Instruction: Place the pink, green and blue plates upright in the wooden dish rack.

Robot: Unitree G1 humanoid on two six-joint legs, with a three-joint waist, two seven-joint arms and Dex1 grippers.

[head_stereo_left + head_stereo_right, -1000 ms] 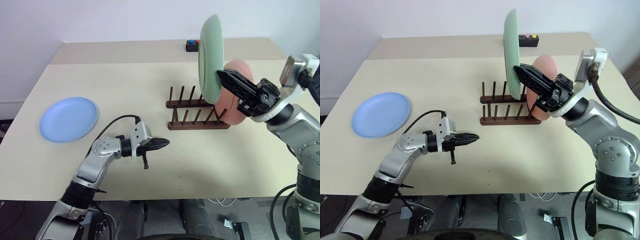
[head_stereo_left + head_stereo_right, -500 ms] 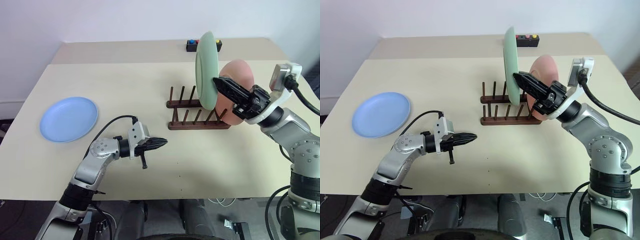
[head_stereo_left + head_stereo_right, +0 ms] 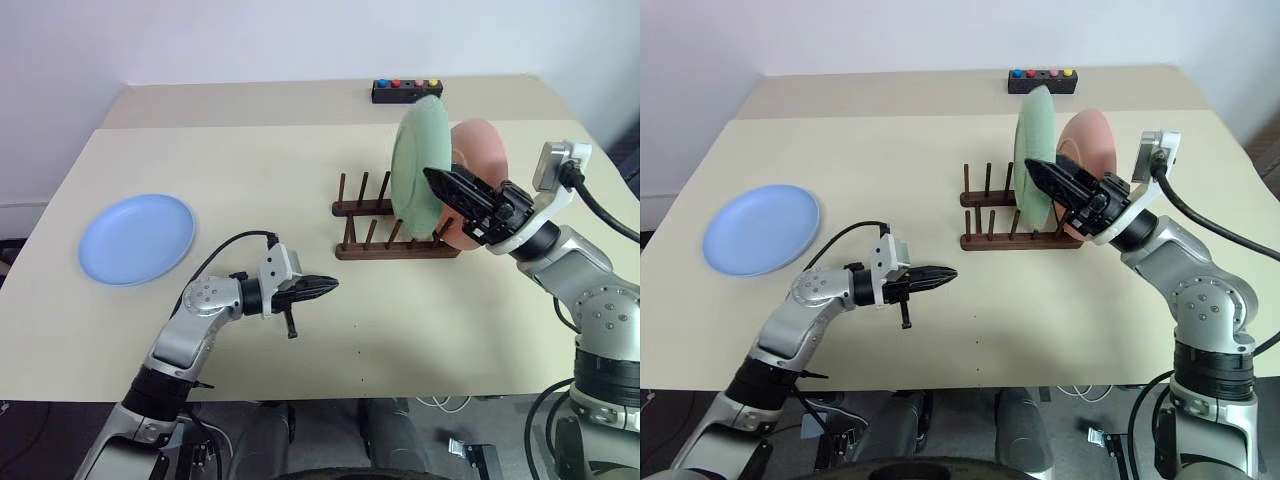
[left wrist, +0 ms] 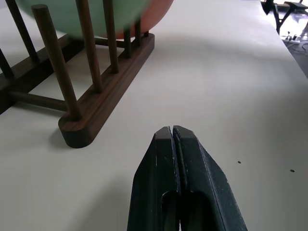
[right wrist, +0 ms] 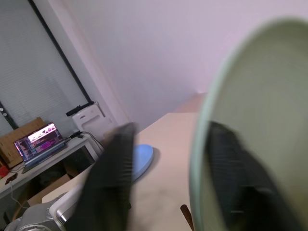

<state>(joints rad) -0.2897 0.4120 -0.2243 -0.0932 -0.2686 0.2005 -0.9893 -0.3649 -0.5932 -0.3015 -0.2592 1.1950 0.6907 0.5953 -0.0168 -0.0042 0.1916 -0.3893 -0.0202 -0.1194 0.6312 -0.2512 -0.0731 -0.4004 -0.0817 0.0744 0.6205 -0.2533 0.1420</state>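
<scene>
The green plate (image 3: 415, 165) stands upright in the wooden dish rack (image 3: 370, 230), in the slot just left of the pink plate (image 3: 482, 148), which also stands upright at the rack's right end. My right gripper (image 3: 436, 181) is open, its fingers either side of the green plate's rim (image 5: 202, 144). The blue plate (image 3: 137, 238) lies flat at the table's left side. My left gripper (image 3: 326, 287) is shut and empty, hovering low over the table in front of the rack's left end (image 4: 77, 130).
A black box with coloured buttons (image 3: 407, 90) sits at the back of the table behind the rack. The rack's left slots hold nothing. Bare tabletop lies between the blue plate and the rack. The table's right edge is near my right arm.
The green plate has come down from above the rack into a slot beside the pink plate. My right gripper sank with it and opened. The left arm stayed still.
</scene>
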